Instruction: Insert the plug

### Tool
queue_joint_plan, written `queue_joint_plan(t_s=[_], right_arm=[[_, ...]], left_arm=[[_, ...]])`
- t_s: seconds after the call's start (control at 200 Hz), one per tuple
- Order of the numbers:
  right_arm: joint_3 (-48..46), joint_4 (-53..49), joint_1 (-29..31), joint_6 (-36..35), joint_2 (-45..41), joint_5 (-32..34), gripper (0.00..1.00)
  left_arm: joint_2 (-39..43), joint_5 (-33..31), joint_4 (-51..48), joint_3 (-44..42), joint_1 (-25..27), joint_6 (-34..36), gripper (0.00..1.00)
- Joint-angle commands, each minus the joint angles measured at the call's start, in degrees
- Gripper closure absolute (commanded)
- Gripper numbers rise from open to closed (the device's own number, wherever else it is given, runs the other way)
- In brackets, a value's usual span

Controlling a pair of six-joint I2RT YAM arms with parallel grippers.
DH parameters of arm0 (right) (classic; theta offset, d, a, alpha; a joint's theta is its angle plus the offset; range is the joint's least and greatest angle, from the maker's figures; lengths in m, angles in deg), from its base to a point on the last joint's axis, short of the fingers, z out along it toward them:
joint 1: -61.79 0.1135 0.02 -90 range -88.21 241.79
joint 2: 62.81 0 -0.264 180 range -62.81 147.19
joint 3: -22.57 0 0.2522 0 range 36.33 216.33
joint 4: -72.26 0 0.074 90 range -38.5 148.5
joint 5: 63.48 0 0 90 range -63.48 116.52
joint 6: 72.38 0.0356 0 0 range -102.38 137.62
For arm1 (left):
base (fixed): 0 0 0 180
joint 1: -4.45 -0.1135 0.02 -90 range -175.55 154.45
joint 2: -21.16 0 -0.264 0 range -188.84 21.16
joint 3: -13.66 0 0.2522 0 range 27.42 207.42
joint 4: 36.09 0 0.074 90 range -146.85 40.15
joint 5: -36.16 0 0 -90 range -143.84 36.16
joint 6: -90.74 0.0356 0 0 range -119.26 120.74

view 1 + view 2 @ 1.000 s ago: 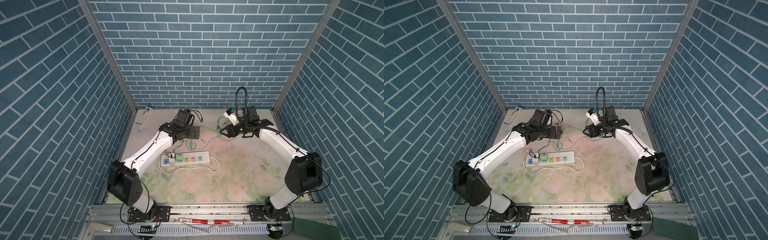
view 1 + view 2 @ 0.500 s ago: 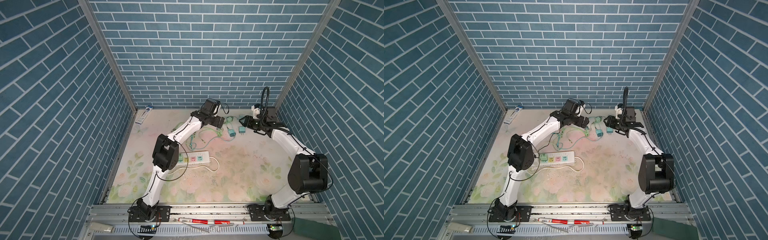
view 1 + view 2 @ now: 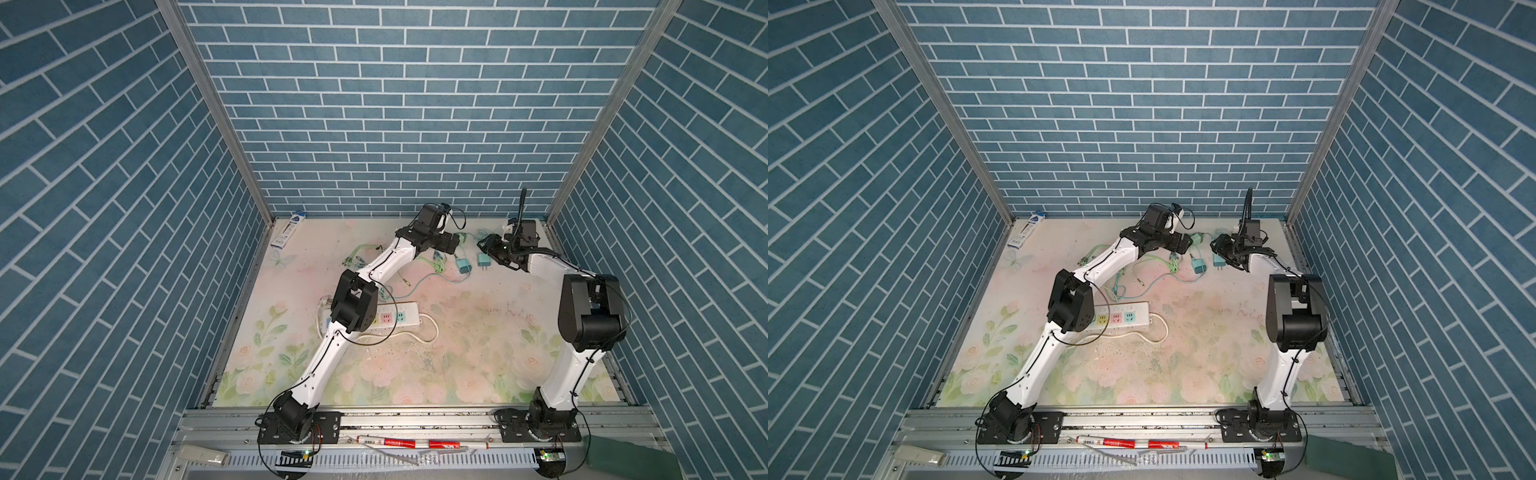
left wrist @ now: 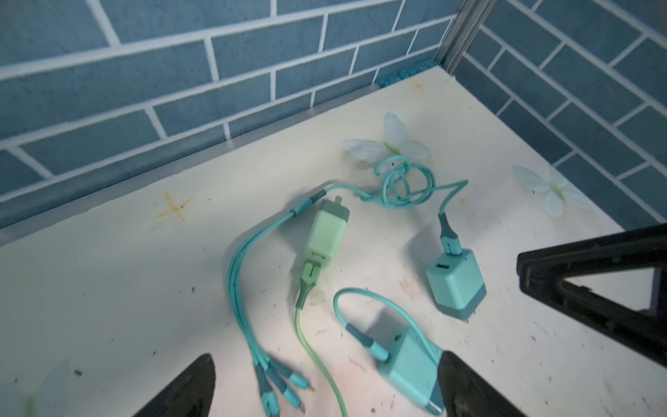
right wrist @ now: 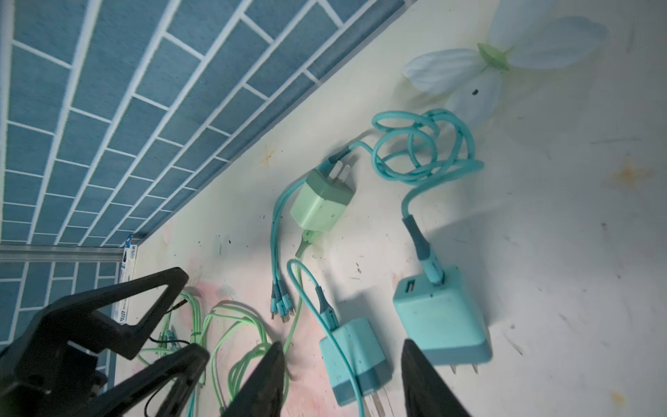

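Plugs, 3 boxy matte-plastic cubes trailing rubbery cords; we reach both arms low, left gripper gaping wide, right gripper narrower, both empty.

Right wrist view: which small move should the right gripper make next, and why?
Probably lower the right gripper and close on the teal charger with the looped cable: it lies flat on the table, unheld, by the right fingertip.

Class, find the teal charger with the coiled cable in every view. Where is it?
Top view: teal charger, right of the pair.
Top view: charger, likewise the right one.
Left wrist view: charger at the coiled cable end.
Right wrist view: charger at that cable's end.
Landmark: second teal charger alongside.
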Motion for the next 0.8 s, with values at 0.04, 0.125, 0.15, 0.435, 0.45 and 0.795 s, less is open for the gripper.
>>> queue_joint_plan(t_s=[0.04, 0.125, 0.15, 0.435, 0.45, 0.795], right_arm=[[7.28, 5.76, -0.14, 3.32, 4.26, -2.78, 0.49], [9.68, 8.89, -0.09, 4.8, 7.58, -4.39, 0.49], [10.37, 10.07, -0.02, 5.45, 8.68, -4.82, 0.5], [24.66, 13.66, 0.92, 6.26, 22.46, -10.17, 0.54], [25.45, 13.53, 1.02, 5.73, 22.97, -10.37, 0.54], [40.58, -0.6, 3.56, -2.25, 31.19, -6.06, 0.53]], left_arm=[[-3.72, 0.37, -1.47, 3.97, 0.42, -3.03, 0.04], [-2.98, -0.75, -0.5, 2.04, 0.43, -3.38, 0.04], [-2.63, -1.0, -0.23, 1.52, 0.47, -3.52, 0.04], [7.77, -3.07, 8.0, -16.68, 0.43, -3.68, 0.04], [8.51, -3.17, 8.79, -18.09, 0.4, -3.64, 0.04], [13.94, -3.72, 12.67, -27.04, -0.45, -3.72, 0.04]])
